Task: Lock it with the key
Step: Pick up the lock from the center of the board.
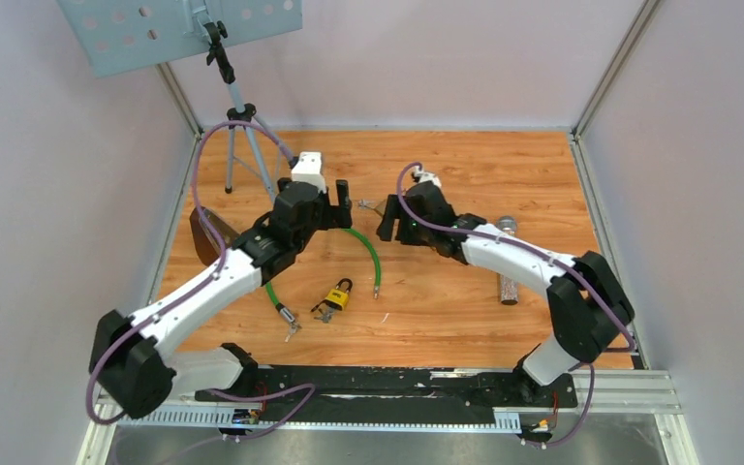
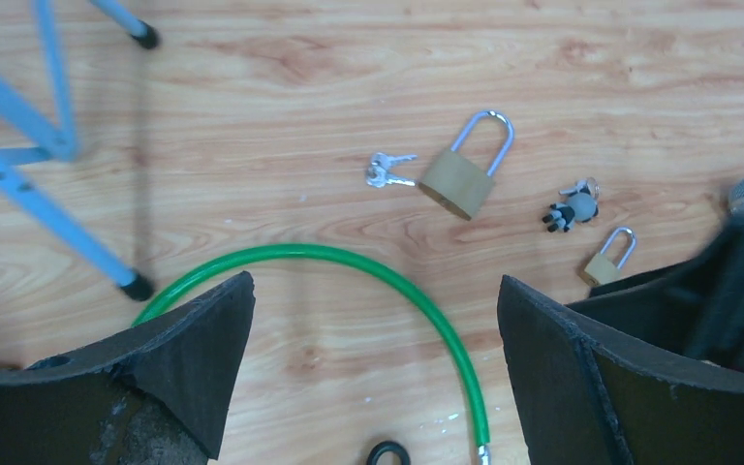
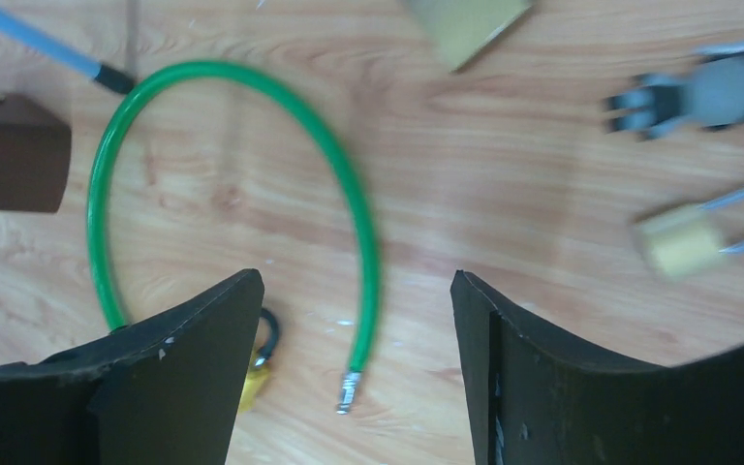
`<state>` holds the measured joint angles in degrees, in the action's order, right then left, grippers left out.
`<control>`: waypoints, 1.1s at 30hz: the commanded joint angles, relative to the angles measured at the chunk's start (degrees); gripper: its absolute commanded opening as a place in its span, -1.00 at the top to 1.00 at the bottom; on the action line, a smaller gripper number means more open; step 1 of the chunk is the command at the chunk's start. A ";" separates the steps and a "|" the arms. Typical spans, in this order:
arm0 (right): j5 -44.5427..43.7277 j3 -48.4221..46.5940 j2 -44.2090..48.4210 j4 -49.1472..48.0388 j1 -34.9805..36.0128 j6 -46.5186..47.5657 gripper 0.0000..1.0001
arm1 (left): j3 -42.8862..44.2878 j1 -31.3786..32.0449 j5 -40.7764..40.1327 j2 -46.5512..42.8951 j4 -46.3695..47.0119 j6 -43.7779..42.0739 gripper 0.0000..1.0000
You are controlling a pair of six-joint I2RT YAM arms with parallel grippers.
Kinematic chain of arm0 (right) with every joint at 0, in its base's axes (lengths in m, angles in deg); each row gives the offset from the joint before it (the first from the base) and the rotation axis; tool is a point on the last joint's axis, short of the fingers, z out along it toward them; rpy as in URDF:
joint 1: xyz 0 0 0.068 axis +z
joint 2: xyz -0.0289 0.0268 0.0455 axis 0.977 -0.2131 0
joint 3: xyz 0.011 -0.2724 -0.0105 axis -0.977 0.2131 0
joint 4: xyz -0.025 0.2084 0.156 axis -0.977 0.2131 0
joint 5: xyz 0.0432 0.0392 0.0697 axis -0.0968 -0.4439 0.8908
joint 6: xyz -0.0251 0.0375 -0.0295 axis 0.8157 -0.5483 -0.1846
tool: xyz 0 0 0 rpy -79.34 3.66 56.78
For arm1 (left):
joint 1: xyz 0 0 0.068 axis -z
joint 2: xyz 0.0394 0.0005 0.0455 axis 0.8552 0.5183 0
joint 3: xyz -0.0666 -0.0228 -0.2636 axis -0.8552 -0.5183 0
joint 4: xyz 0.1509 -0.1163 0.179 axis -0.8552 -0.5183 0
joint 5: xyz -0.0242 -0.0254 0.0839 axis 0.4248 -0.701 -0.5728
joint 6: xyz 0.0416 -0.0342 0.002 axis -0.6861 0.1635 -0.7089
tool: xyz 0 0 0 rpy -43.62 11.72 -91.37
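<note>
While the left gripper (image 2: 373, 291) and right gripper (image 3: 354, 281) both hung wide and empty, the brass padlock (image 2: 457, 179) lay at two o'clock in the left wrist view, the keys (image 2: 387, 171) just beside it at its nine o'clock, so the locking was judged not yet begun.

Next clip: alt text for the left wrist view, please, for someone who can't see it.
A brass padlock lies on the wooden table with keys beside it and a smaller padlock further off. In the foreground a green cable arcs past the left gripper, its fingers open; blue tripod legs stand at the edge.
</note>
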<state>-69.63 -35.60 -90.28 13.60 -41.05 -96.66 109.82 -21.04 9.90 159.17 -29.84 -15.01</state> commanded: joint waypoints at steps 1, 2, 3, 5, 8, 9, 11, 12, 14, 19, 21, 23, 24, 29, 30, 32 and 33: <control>-3.17 -10.03 -7.34 9.20 5.75 -9.54 -0.43 | -2.59 -0.28 -6.38 -10.65 -4.14 -0.16 -1.00; -3.70 -12.54 -9.40 11.90 7.10 -11.90 -0.43 | -3.40 -0.29 -6.79 -12.05 -5.93 0.19 -1.00; -4.37 -15.30 -11.63 14.49 8.44 -13.87 -0.43 | -3.78 -0.29 -7.68 -14.83 -6.75 0.74 -1.00; -5.50 -20.94 -15.91 20.27 11.25 -17.91 -0.45 | -4.82 -0.27 -8.85 -18.53 -9.13 1.11 -1.00; -8.67 -27.28 -21.41 28.52 15.56 -26.24 -0.54 | -6.14 -0.29 -11.14 -22.77 -12.98 1.42 -1.00; -8.85 -28.40 -22.77 30.16 16.70 -28.85 -0.57 | -6.29 -0.29 -12.62 -24.44 -13.83 1.65 -1.00; -7.66 -29.12 -24.71 31.85 18.27 -33.82 -0.60 | -6.61 -0.29 -14.01 -26.77 -16.08 1.92 -1.00; -5.66 -29.17 -25.69 32.19 18.88 -35.98 -0.61 | -6.84 -0.25 -14.21 -27.49 -17.47 2.01 -1.00; -2.71 -29.30 -27.11 32.39 19.53 -38.96 -0.63 | -7.37 -0.29 -14.53 -30.05 -19.06 2.42 -1.00; -2.61 -32.28 -29.26 34.94 22.18 -44.26 -0.82 | -10.70 -0.29 -13.67 -35.01 -21.24 3.97 -1.00; -5.01 -34.53 -30.54 37.20 23.47 -46.24 -0.89 | -12.27 -0.27 -13.45 -37.38 -21.83 4.49 -1.00; -6.08 -37.21 -32.37 39.82 24.09 -48.04 -0.93 | -13.73 -0.25 -12.80 -39.77 -22.20 4.57 -1.00; -6.78 -38.65 -33.57 42.01 24.29 -49.21 -0.93 | -14.04 -0.28 -12.31 -41.26 -22.39 4.50 -1.00; -10.04 -46.05 -40.13 50.98 24.62 -53.30 -0.87 | -14.70 -0.29 -15.04 -45.34 -28.44 7.70 -1.00; -9.84 -46.87 -40.96 52.33 24.74 -54.02 -0.84 | -14.75 -0.27 -15.44 -46.49 -29.07 8.27 -1.00; -9.94 -47.35 -42.02 53.69 25.21 -55.45 -0.73 | -15.10 -0.29 -16.16 -48.04 -30.02 8.51 -1.00; -10.01 -47.17 -42.14 53.91 25.49 -55.78 -0.67 | -15.31 -0.29 -16.33 -48.97 -30.07 8.36 -1.00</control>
<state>-77.43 -81.19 -130.10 60.26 -16.38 -147.44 94.76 -21.15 -3.49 112.96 -57.36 -9.35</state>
